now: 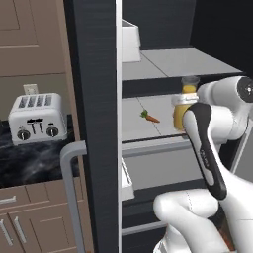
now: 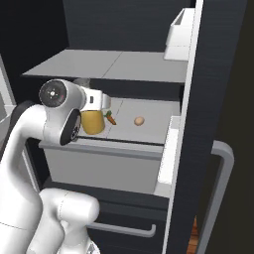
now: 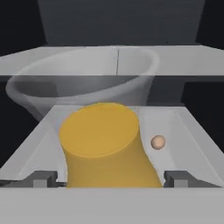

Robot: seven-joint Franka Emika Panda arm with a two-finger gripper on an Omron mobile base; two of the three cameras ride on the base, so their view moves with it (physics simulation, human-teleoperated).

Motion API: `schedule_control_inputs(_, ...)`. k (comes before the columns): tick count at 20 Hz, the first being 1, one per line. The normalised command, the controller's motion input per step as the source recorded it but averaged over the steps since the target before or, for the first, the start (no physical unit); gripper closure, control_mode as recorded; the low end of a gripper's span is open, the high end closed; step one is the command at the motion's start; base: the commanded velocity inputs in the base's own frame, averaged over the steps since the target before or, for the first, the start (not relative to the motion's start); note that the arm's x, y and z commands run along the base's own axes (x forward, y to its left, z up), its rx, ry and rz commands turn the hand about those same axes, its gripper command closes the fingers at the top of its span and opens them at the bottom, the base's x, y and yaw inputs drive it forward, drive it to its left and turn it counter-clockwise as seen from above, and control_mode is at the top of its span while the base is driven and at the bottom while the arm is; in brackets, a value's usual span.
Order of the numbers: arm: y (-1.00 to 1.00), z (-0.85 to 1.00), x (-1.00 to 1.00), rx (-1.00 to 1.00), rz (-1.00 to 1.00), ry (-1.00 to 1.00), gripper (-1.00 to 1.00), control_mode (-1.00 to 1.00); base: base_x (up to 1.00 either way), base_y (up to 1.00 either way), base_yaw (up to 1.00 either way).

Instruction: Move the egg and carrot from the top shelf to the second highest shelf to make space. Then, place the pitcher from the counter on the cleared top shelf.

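The hand (image 3: 109, 179) clamps the pitcher (image 3: 103, 148), full of yellow-orange liquid, beside the egg (image 3: 157, 142).

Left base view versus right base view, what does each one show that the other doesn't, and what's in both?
Left base view alone: a white toaster on the black marbled counter, with a wall outlet above it and brown cabinets below.

Right base view alone: the egg lying on the second highest shelf, to the right of the carrot.

Both: the pitcher held by the arm's hand in front of that railed shelf, the carrot on it, the top shelf above, and the fridge door's grey handle.
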Motion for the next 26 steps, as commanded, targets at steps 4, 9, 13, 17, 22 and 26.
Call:
schedule_control_inputs(4, 0.00, 0.52, 0.21, 0.03, 0.00, -0.23, 1.00, -1.00, 0.00, 0.00, 0.00)
schedule_control_inputs(9, 0.00, 0.79, 0.31, 0.08, 0.00, -0.14, 1.00, -1.00, 0.00, 0.00, 0.00)
schedule_control_inputs(13, 0.00, 0.88, 0.27, 0.07, 0.00, -0.02, 1.00, -1.00, 0.00, 0.00, 0.00)
schedule_control_inputs(17, 0.00, 0.66, 0.27, 0.06, 0.00, 0.00, 1.00, -1.00, 0.00, 0.00, 0.00)
schedule_control_inputs(22, 0.00, 0.24, 0.41, 0.02, 0.00, 0.02, 1.00, -1.00, 0.00, 0.00, 0.00)
schedule_control_inputs(26, 0.00, -0.14, 0.53, 0.00, 0.00, -0.05, 1.00, -1.00, 0.00, 0.00, 0.00)
